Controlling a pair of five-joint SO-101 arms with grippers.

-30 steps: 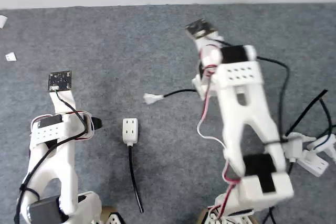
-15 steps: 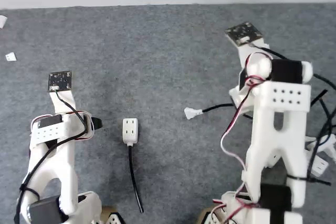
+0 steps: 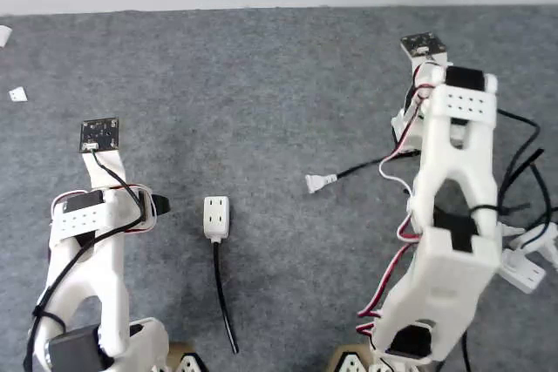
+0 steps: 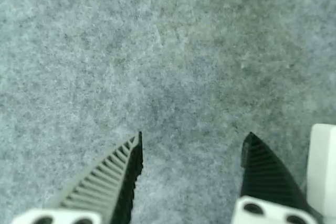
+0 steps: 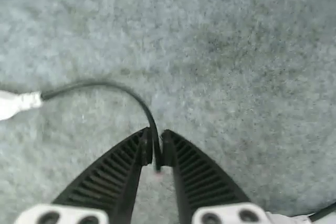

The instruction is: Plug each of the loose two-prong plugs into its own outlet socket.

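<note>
Grey mat [image 3: 261, 84]: covers the whole table under both arms. Socket [image 3: 216, 216]: white block, lying flat near the middle of the mat just beside the left arm, its black lead [image 3: 222, 294] running back toward the near edge; nothing is plugged into it. Plug [image 3: 319, 183]: white, lying loose on the mat between the socket and the right arm, well apart from the socket. Cord [image 5: 105, 86]: black, arching from the plug back into the right gripper. Right gripper [image 5: 156, 153]: low over the mat at the far right, jaws pressed almost together and pinching the cord some way back from the plug, not the plug itself. Left gripper [image 4: 191, 156]: held over bare mat on the left side, jaws spread with nothing between them; a white block at the edge of its wrist view [image 4: 323, 166] is probably the socket, though too little shows to be sure. Spare sockets [image 3: 523, 272]: white blocks with black cables, bunched at the right edge beside the right arm. Scraps [image 3: 17, 93]: small white bits on the far left of the mat.
</note>
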